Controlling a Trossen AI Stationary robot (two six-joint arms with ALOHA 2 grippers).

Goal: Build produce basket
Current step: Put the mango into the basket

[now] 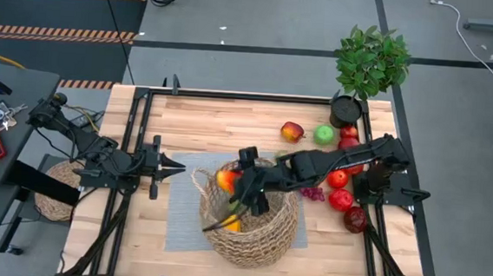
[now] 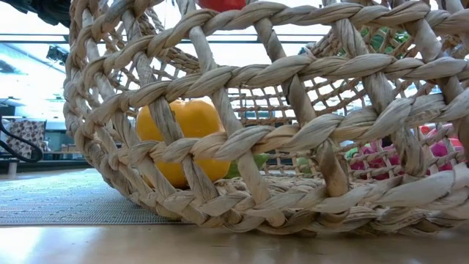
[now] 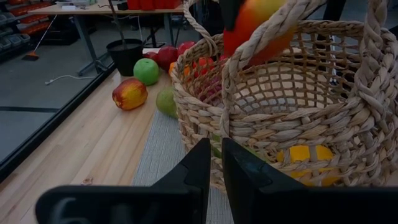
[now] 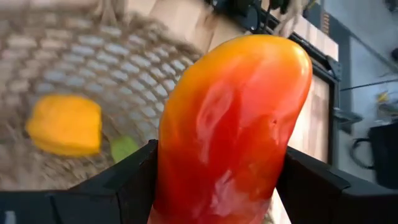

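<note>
Right pincer (image 1: pixel 233 182) grips mango (image 4: pixel 230 124) over basket (image 1: pixel 261 235); left pincer (image 1: pixel 177 167) closed, grey mat (image 1: pixel 180 220).

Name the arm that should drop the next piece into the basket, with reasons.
Right. Its gripper already grips a red-orange fruit over the basket, so it only needs to release. The left gripper waits outside the basket with jaws shut and empty, far from the loose fruit.

One basket (image 1: pixel 254 215), one potted plant (image 1: pixel 369 66), two pincers (image 1: pixel 242 183).
</note>
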